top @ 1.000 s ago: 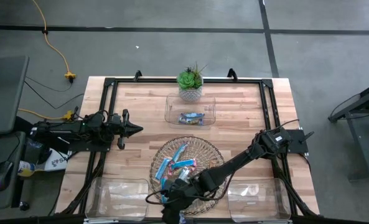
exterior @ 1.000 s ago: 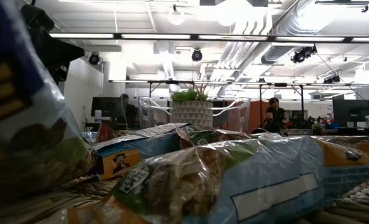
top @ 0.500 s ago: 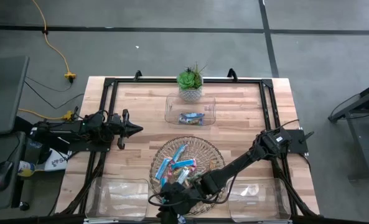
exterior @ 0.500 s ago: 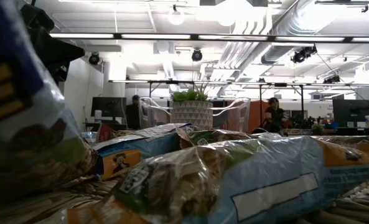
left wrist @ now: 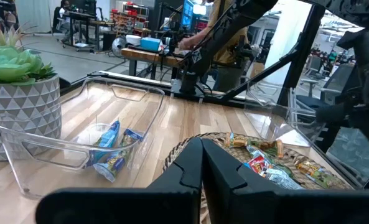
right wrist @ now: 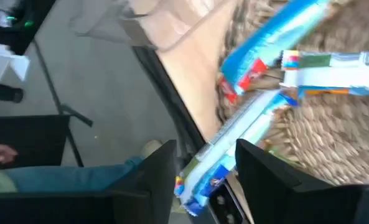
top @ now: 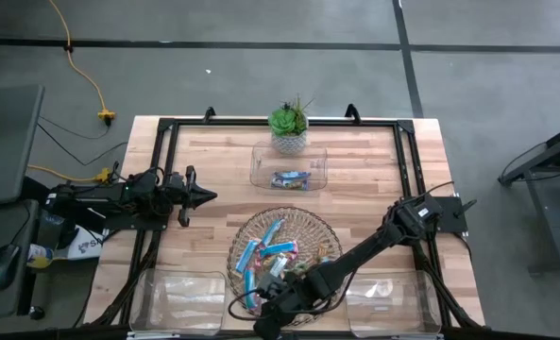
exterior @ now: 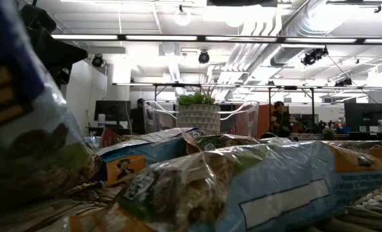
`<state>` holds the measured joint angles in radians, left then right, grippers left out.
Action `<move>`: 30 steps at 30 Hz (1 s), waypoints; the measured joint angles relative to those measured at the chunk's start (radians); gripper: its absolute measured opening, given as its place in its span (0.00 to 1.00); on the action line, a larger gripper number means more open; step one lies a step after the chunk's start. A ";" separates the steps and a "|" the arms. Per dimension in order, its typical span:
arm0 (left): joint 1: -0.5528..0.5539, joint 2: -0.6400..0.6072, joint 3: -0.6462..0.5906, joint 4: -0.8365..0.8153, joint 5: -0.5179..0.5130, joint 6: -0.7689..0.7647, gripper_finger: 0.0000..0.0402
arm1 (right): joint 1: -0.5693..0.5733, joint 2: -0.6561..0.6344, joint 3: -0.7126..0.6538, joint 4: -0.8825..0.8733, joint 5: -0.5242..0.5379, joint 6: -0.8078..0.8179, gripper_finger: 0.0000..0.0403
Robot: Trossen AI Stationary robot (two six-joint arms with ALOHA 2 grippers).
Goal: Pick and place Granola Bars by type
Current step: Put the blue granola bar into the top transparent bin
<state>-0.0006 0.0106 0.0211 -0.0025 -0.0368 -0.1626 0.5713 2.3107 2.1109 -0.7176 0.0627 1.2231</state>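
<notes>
Several granola bars, blue, tan-green and silvery-blue, lie in a round wicker tray at the table's near middle; they fill the low view. Others lie in a clear bin at the far middle. My right gripper is at the tray's near rim, open over a blue granola bar. My left gripper is shut and empty above the table's left part, pointing toward the tray; it also shows in its wrist view. My right gripper's two fingers are open over the blue bar's near end. The bar runs lengthwise out from under the fingers toward the tray's middle, its far end over the wicker. Whether that end rests on the tray does not show.
Two clear bins stand at the near edge, one left and one right of the tray. A potted plant stands behind the far bin. A black frame runs around the table top. People show in the room behind.
My right gripper has gone a little toward the table's near edge at the tray's near rim, open over the blue bar.
</notes>
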 joint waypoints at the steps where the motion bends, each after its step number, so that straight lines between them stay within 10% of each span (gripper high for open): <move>1: 0.000 0.000 0.000 0.000 0.000 0.000 0.00 | 0.000 0.006 0.000 0.001 0.001 0.012 0.41; 13: 0.000 0.000 0.000 0.000 0.000 0.000 0.00 | -0.013 0.058 0.000 0.006 0.009 0.082 0.64; 30: 0.000 0.000 0.000 0.000 0.000 0.000 0.00 | -0.028 0.098 0.000 -0.036 -0.053 0.148 0.66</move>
<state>-0.0006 0.0109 0.0209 -0.0025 -0.0364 -0.1625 0.5430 2.4088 2.1111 -0.7532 0.0097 1.3712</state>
